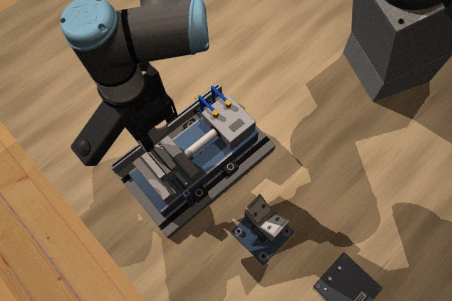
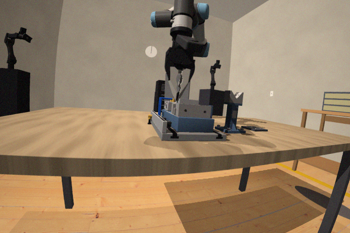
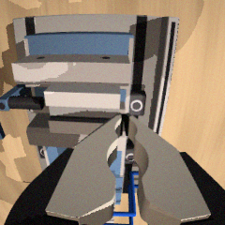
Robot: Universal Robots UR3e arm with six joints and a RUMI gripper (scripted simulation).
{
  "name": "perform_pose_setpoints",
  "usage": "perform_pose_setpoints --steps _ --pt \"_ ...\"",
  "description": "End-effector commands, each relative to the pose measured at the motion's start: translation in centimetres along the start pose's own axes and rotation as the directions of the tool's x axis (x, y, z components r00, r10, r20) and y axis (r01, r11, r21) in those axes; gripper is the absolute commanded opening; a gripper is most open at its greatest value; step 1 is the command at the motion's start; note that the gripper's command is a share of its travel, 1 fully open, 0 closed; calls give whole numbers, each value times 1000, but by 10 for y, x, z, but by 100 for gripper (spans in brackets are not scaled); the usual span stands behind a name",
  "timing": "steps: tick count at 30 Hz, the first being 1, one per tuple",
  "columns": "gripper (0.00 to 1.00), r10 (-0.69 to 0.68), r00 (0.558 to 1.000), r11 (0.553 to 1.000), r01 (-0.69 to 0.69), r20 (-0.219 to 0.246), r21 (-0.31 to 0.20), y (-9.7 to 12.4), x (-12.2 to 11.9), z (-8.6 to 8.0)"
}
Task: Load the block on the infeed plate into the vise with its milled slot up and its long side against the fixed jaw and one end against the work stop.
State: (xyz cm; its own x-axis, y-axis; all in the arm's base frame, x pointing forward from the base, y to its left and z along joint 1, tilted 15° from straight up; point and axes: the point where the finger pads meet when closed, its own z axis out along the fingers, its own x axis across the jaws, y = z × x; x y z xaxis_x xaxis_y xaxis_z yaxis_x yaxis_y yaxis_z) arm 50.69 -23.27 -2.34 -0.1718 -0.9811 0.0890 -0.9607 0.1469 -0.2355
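The vise (image 1: pixel 171 226) (image 2: pixel 191 124) (image 3: pixel 155 56) stands open on the table. The light grey part (image 1: pixel 154 165) (image 3: pixel 84 98) lies flat between the jaws, its long side along the fixed jaw (image 1: pixel 146 174) (image 3: pixel 70 71). Its left end meets the dark work stop rod (image 3: pixel 24 102) in the wrist view. I cannot make out its slot. The moving jaw (image 1: pixel 189 167) (image 3: pixel 61 129) stands back on the white cylinder rod (image 1: pixel 201 142). My gripper (image 1: pixel 147 144) (image 2: pixel 178 96) (image 3: pixel 123 114) is shut and empty, fingertips just above the vise beside the part's right end.
The air cylinder block (image 1: pixel 230 124) with blue hoses (image 1: pixel 206 103) sits at the vise's far end. The V-block (image 1: pixel 265 219) (image 2: pixel 233 99) and the bare infeed plate (image 1: pixel 347 280) (image 2: pixel 253 128) stand to the right. A grey pedestal (image 1: pixel 400 46) is at the back right.
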Motion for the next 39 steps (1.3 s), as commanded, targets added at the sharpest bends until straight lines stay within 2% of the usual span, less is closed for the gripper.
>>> perform_pose_setpoints --steps 1,39 --pt "0 0 1000 1000 0 -1 3 -1 -1 -1" --pt "0 0 1000 1000 0 -1 3 -1 -8 -1"
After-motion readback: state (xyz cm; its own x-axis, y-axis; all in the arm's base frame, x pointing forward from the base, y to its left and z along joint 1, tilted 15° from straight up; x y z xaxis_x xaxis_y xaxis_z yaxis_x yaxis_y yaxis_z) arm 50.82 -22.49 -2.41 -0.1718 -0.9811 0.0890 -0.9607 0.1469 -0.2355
